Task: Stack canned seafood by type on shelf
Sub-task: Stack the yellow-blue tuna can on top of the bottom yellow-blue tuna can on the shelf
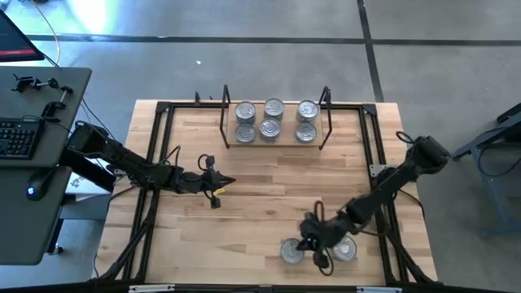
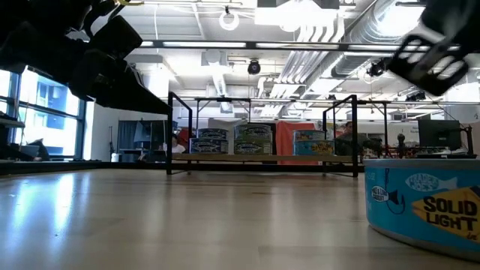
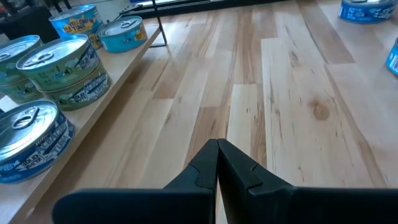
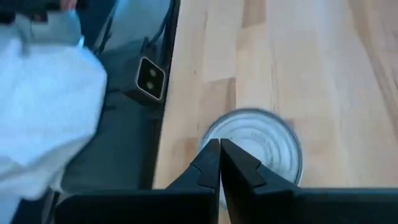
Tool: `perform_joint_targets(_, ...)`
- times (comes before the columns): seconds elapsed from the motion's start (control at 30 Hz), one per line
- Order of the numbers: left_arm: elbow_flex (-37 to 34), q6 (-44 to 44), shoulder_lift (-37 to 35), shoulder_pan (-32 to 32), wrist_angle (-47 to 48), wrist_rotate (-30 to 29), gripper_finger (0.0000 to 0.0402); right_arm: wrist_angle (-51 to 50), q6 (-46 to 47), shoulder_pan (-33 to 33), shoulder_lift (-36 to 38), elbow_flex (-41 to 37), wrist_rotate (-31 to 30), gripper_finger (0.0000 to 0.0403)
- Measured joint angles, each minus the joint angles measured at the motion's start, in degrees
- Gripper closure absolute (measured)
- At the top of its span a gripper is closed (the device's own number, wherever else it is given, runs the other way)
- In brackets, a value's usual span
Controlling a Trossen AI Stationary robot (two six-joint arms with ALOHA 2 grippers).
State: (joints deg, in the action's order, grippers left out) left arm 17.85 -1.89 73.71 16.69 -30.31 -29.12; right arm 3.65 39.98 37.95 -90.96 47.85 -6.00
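Note:
Several tins of canned seafood [image 1: 274, 120] stand in low stacks on the shelf [image 1: 254, 143] at the table's far middle; the left wrist view shows them [image 3: 59, 65] on its wooden board [image 3: 118, 78]. Two more tins sit on the table near its front right: one [image 1: 291, 251] and another [image 1: 345, 249]. My right gripper [image 1: 307, 242] is shut and hangs above the silver-lidded tin [image 4: 258, 146], clear of it; the low view shows it [image 2: 439, 56] well above a blue-labelled tin [image 2: 424, 206]. Over the table's left middle my left gripper [image 1: 220, 185] is shut with nothing in it [image 3: 217, 149].
A black metal frame [image 1: 151, 187] runs round the tabletop. Bare wood [image 1: 277, 187] lies between the shelf and the two near tins. A desk with a keyboard [image 1: 16, 138] stands to the left. Beyond the table's edge, white cloth [image 4: 50, 106] shows in the right wrist view.

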Motion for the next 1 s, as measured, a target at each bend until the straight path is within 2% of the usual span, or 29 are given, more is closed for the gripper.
perform_joint_targets(0.2,0.0,-0.98,0.0,0.0,-0.45,0.0,0.0401,3.69,-7.73,-6.12,-8.28,-0.04,12.66,0.0402)
perform_joint_targets(0.33,0.0,-1.26,0.0,0.01,-3.97,0.03,0.0401,3.09,-11.5,-8.22,-11.16,0.37,13.09,0.0402)
perform_joint_targets(0.5,0.05,2.37,0.0,0.02,-10.23,2.1,0.0401,0.47,-18.98,-11.88,-10.28,0.33,6.85,0.0402)
perform_joint_targets(0.67,2.84,6.16,1.2,0.0,-10.31,3.39,0.0401,-0.43,-26.4,-16.85,-9.22,0.16,4.48,0.0402)
perform_joint_targets(0.8,6.73,9.35,5.85,-0.19,-10.03,6.46,0.0401,0.92,-29.87,-21.24,-9.22,0.07,2.36,0.0402)
perform_joint_targets(0.9,10.02,11.51,10.71,-0.22,-9.83,8.04,0.0401,1.18,-29.96,-22.91,-8.53,-0.08,-2.48,0.0402)
perform_joint_targets(1.0,13.27,14.18,15.03,-0.32,-7.81,13.32,0.0401,1.1,-30.03,-22.28,-5.91,-0.15,-7.49,0.0402)
